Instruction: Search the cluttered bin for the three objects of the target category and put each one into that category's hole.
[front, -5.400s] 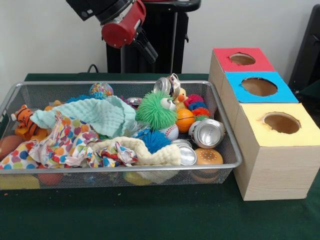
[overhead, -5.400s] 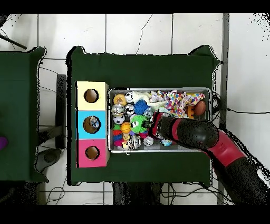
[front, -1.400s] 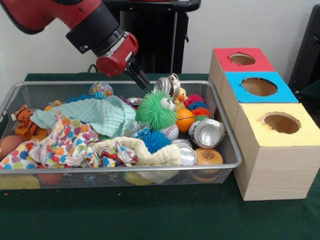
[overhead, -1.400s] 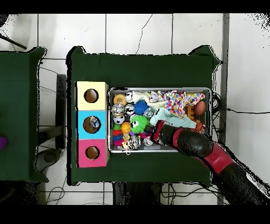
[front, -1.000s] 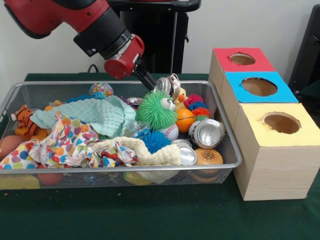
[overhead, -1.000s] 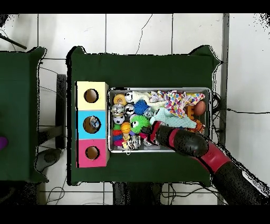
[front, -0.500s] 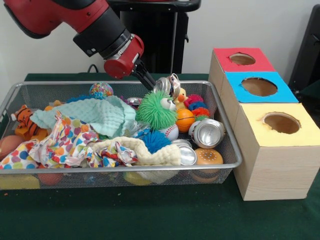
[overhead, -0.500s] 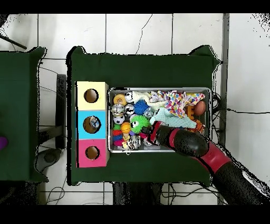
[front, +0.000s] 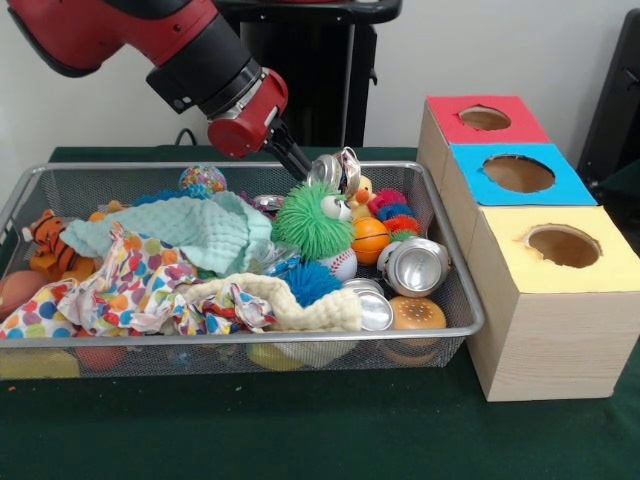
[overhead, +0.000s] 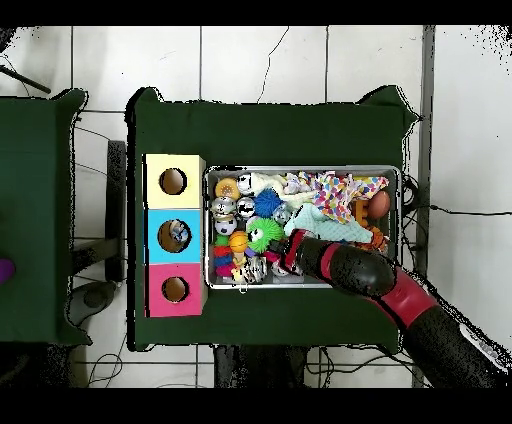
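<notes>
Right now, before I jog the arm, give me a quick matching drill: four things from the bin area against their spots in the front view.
Things:
1. toy tiger
2. burger toy
3. crushed can
4. red-topped box

Places:
A. bin's near right corner
B. farthest of the three boxes
C. bin's left end
D. far rim, just beside the gripper tip

Pairs: 1-C, 2-A, 3-D, 4-B

A green cloth (front: 300, 430) covers the table before a white wall (front: 480, 50).
</notes>
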